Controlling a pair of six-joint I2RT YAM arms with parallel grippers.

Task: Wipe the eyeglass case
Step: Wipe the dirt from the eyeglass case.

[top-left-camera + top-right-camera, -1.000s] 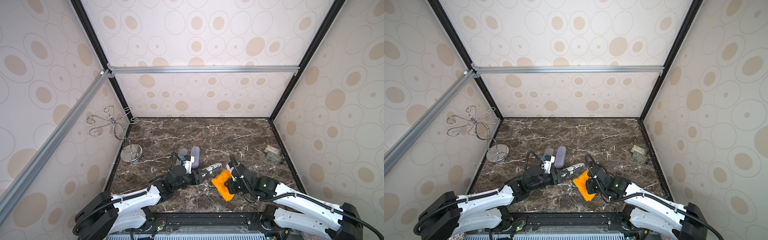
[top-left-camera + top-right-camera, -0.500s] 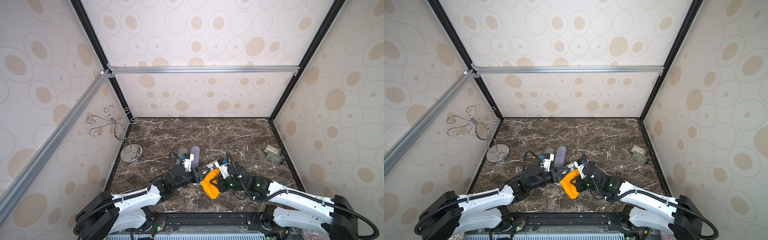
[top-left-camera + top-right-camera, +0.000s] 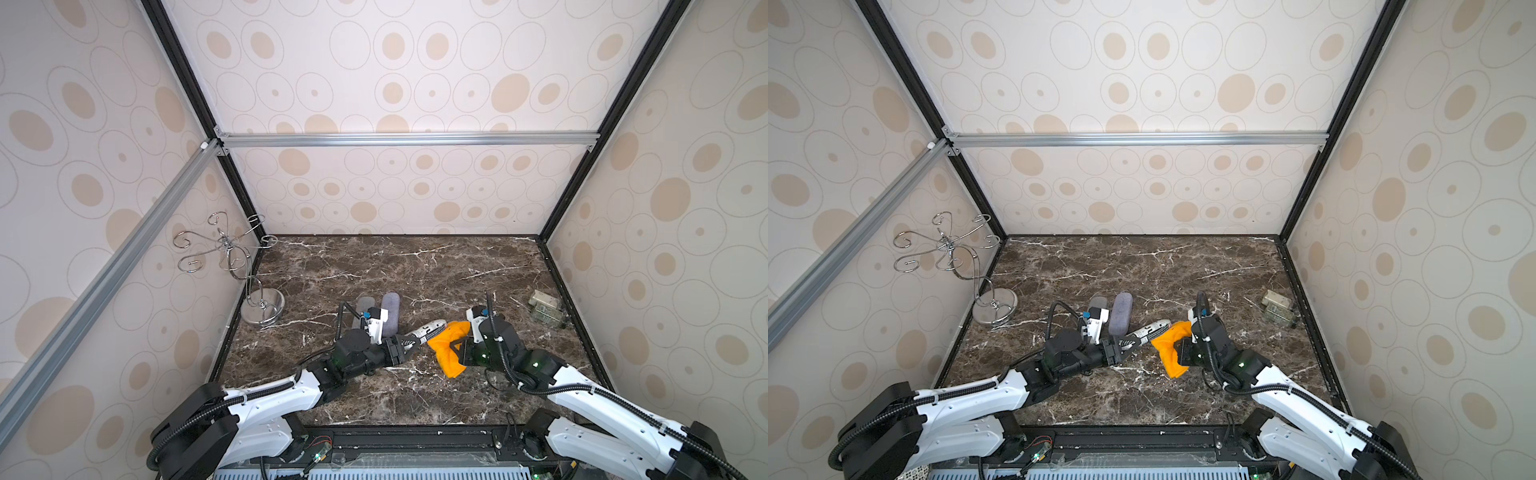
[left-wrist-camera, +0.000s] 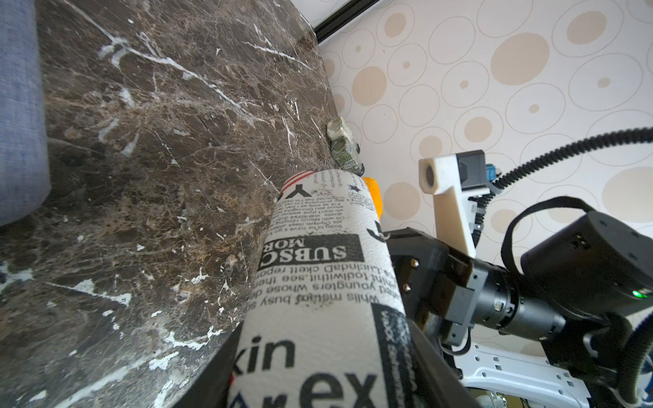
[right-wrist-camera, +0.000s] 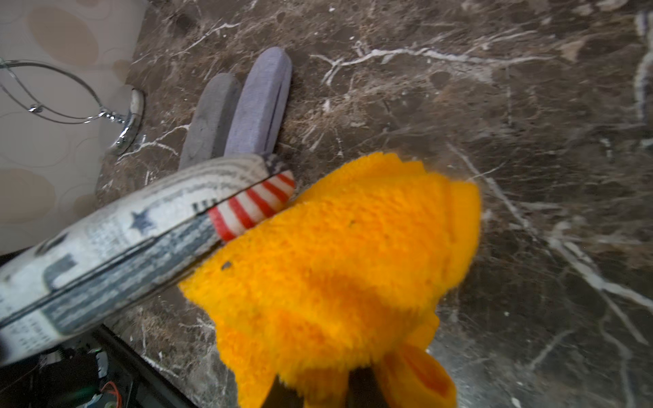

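Left wrist view showed you the eyeglass case (image 4: 318, 282), white with newspaper print and a red-striped tip, clamped at its near end between the two black fingers of the left claw (image 3: 409, 343). In both top views the case sat near the middle of the marble table (image 3: 415, 270), with its free end pointing toward 2 o'clock from the claw. The free end was held clear of the table.

The right claw (image 3: 462, 352) was closed tight on an orange cloth (image 3: 446, 349), and its fingertips were buried in the pile. In the right wrist view the cloth (image 5: 335, 254) touched the striped tip of the case (image 5: 141, 226) and covered part of it.

Note the other items in a top view:
- A grey case (image 3: 365, 303) and a lilac case (image 3: 390, 316) lay side by side, touching, at 12 o'clock from the left claw.
- A wire stand (image 3: 262, 308) stood at the 9 o'clock edge of the table.
- Two small greenish packets (image 3: 546, 311) lay at the 3 o'clock edge, well apart from the cloth.
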